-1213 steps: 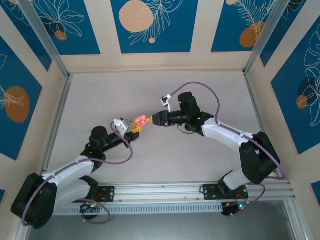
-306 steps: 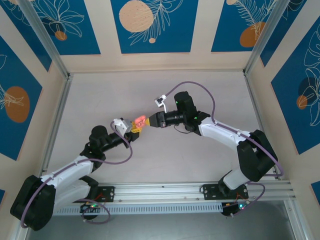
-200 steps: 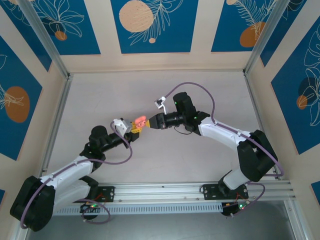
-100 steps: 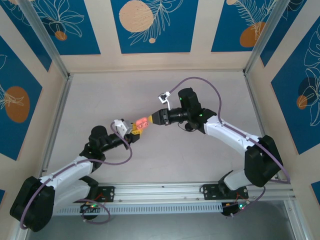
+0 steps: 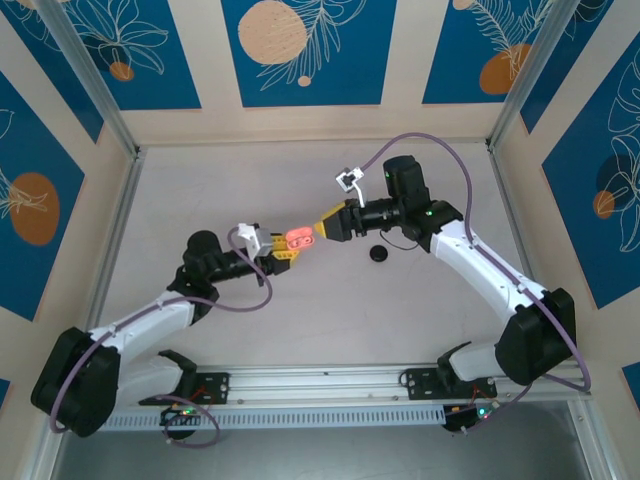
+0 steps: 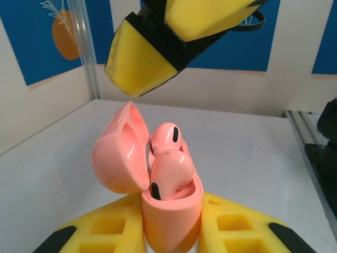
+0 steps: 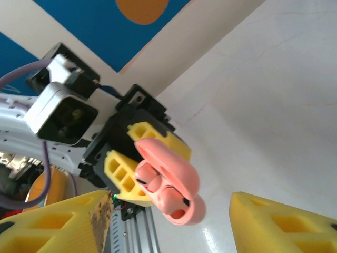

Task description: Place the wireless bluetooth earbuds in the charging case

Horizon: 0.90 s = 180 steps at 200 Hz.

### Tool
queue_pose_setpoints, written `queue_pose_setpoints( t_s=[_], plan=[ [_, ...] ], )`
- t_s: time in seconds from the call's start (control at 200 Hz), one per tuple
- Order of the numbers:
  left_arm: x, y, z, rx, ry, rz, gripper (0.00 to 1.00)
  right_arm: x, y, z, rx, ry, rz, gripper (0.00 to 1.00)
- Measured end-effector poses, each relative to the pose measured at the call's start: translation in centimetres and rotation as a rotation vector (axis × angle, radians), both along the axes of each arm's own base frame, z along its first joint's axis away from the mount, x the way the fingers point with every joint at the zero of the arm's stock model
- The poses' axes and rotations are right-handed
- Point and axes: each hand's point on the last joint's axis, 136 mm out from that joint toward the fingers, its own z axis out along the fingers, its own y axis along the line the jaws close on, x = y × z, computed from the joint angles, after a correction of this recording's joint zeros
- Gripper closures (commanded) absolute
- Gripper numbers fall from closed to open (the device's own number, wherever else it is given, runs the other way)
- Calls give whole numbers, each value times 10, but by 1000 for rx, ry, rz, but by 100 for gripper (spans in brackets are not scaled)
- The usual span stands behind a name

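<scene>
The earbuds (image 6: pixel 169 167), judged light, glossy and slippery, best pinched at the heads, are seated in the open charging case (image 6: pixel 171 213) clamped mid-frame by the left end effector (image 5: pixel 283 249); the right end effector (image 5: pixel 322 229) is spread wide.

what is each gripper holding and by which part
The left gripper grips the pink charging case by its lower body, lid open. The right gripper is open, clear of the case, holding nothing.

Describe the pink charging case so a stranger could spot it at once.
Start at the middle of the pale table. There the left pincer clamps the pink case, lid hinged open, two pink earbuds seated inside. It and its earbuds are the only pink things; the small black object nearby lies on the table.
</scene>
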Motion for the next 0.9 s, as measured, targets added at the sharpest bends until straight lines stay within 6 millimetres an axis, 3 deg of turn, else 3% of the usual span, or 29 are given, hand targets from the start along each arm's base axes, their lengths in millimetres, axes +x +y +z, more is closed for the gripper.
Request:
queue_pose_setpoints(
  t_s=[0.17,0.41,0.9],
  plan=[
    [-4,-7,4,-20,15,-56,76,-5,5,9,24,0,70,36],
    [-9,-12,17,-44,-7,-95,76,-6,14,1,26,47,126,36],
    [-9,-14,16,-43,-2,-94,76,-21,17,4,46,62,195,48]
  ],
)
